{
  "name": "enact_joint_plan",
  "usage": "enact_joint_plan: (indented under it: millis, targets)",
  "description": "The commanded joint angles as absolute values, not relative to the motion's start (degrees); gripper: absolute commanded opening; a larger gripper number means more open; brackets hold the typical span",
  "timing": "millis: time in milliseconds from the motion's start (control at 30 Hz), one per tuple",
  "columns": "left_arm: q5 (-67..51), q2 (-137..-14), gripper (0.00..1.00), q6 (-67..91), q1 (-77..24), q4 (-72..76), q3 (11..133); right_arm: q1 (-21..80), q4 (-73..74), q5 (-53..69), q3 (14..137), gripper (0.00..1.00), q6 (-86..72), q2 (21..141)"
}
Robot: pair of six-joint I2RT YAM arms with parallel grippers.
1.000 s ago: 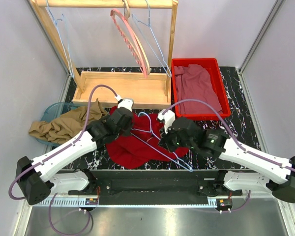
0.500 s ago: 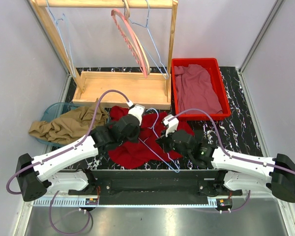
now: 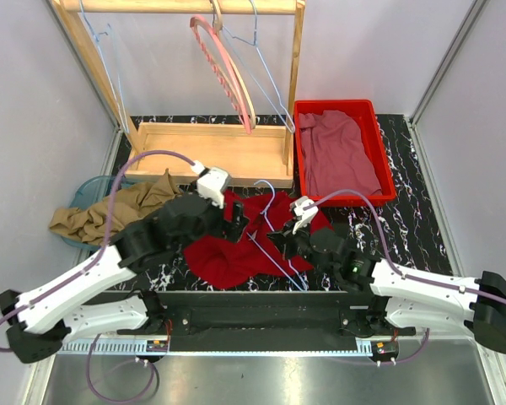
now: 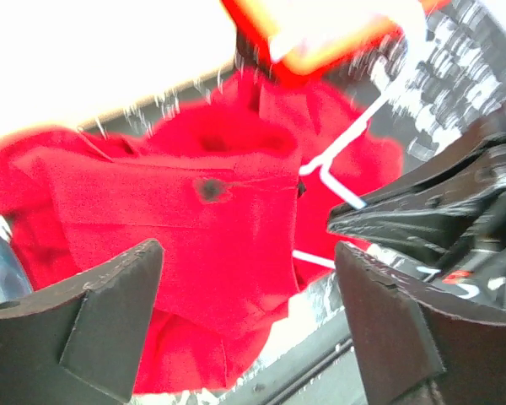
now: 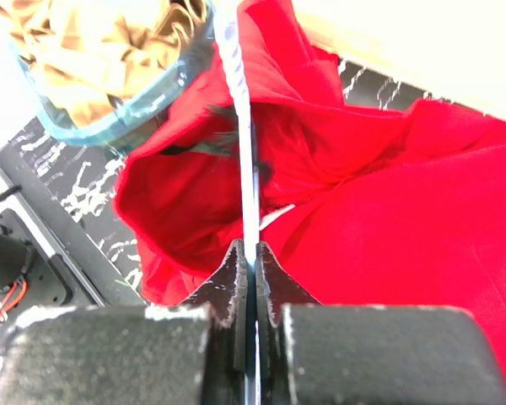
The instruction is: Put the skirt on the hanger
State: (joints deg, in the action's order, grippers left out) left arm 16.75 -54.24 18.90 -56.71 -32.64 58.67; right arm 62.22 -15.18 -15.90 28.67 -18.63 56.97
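The red skirt (image 3: pixel 228 253) lies crumpled on the marble table, and also fills the left wrist view (image 4: pixel 185 202) and the right wrist view (image 5: pixel 388 194). A pale wire hanger (image 3: pixel 270 240) lies slanted across it, its hook pointing to the rack. My right gripper (image 3: pixel 288 239) is shut on the hanger's wire (image 5: pixel 241 126), with the jaws pinched tight (image 5: pixel 251 253). My left gripper (image 3: pixel 236 221) hovers over the skirt's upper left part. It stands wide open (image 4: pixel 246 257) with nothing between its fingers. The hanger wire (image 4: pixel 341 164) shows beside the right gripper's black body (image 4: pixel 430 202).
A wooden rack (image 3: pixel 211 152) stands at the back with a pink hanger (image 3: pixel 228 76) and wire hangers on its rail. A red bin (image 3: pixel 378 152) holds a maroon garment at the back right. A blue basin (image 3: pixel 83 196) with tan cloth (image 3: pixel 101 215) sits at the left.
My left gripper went from shut to wide open and let go of the skirt. My right gripper moved a little towards the back with the hanger, which slid over the skirt.
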Motion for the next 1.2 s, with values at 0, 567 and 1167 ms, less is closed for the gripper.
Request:
enact_joint_plan:
  millis: [0, 567, 1167]
  targets:
    - [22.47, -49.49, 0.91, 15.74, -56.95, -29.88, 61.26, 62.49, -25.82, -18.55, 27.86, 0.0, -15.65, 53.27]
    - [7.24, -51.07, 0.99, -8.42, -53.63, -16.44, 55.28, 62.58, -17.67, -13.18, 27.86, 0.0, -12.22, 41.57]
    - [-45.33, -65.03, 0.98, -21.97, -24.0, -22.68, 60.47, 62.58, -16.17, -10.72, 32.08, 0.0, -12.22, 46.14]
